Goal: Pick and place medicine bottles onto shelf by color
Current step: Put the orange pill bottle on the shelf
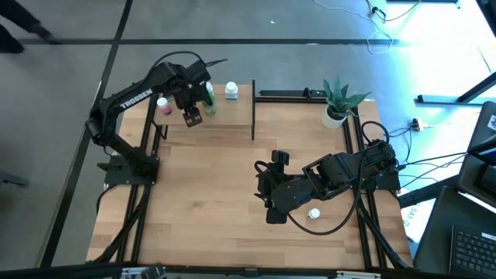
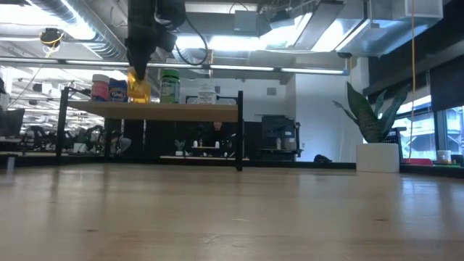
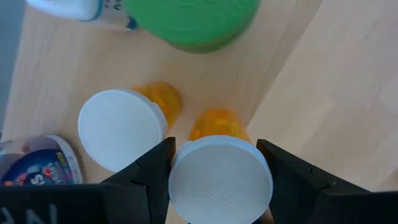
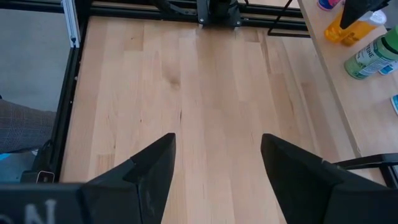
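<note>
The left gripper [image 3: 219,163] is positioned over the shelf [image 1: 225,116] at the worktop's [image 1: 217,194] far left corner. Its fingers [image 3: 149,171] are closed on the white cap of an orange medicine bottle [image 3: 221,177], which stands upright at the shelf's front edge. A second orange bottle [image 3: 124,127] with a white cap stands just beside it. A green bottle [image 2: 170,85] stands next along the shelf, and a white bottle [image 2: 206,93] beyond that, nearer the shelf's right end. A pink bottle [image 2: 100,88] and a blue-labelled bottle [image 2: 118,90] stand near the shelf's left end; their labels cannot be read. The left arm's link carries the lettering "TROSSEN" [image 1: 126,98].

The right gripper [image 4: 217,155] hovers above the bare centre of the worktop with its fingers spread apart and holding nothing. One white-capped bottle [image 1: 314,213] lies on the worktop near the front right corner, beside the right arm. A potted plant [image 1: 339,102] stands at the far right corner.
</note>
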Tool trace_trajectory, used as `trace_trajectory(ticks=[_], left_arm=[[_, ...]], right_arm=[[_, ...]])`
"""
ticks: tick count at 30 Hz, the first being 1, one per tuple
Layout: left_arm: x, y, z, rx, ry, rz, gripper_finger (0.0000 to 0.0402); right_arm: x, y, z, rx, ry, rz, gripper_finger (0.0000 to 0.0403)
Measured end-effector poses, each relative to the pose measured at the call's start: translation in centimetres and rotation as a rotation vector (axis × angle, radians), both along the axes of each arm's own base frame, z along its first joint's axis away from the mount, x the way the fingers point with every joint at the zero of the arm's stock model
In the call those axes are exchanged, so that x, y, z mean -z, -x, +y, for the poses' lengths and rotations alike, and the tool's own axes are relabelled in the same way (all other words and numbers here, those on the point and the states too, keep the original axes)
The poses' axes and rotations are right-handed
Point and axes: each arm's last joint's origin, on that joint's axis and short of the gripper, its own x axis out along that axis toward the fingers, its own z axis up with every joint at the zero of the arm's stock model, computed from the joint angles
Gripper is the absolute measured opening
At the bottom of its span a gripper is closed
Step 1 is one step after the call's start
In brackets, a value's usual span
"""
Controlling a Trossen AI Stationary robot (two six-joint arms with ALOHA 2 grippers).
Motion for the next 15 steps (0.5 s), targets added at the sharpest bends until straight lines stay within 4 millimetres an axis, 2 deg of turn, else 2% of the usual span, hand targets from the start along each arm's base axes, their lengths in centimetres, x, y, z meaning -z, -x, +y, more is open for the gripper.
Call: trace_trajectory(ticks=[8, 15], left_arm=[[-0.07, 0.39, 0.85, -0.018, -0.033, -0.004, 0.0192], [0.04, 0.2, 0.0, -0.001, 0.028, -0.001, 0.0192]], right_arm=[[0.0, 0.0, 0.0, 0.0, 0.0, 0.0, 0.0239], [0.0, 0.0, -0.01, 0.001, 0.0, 0.0, 0.0239]])
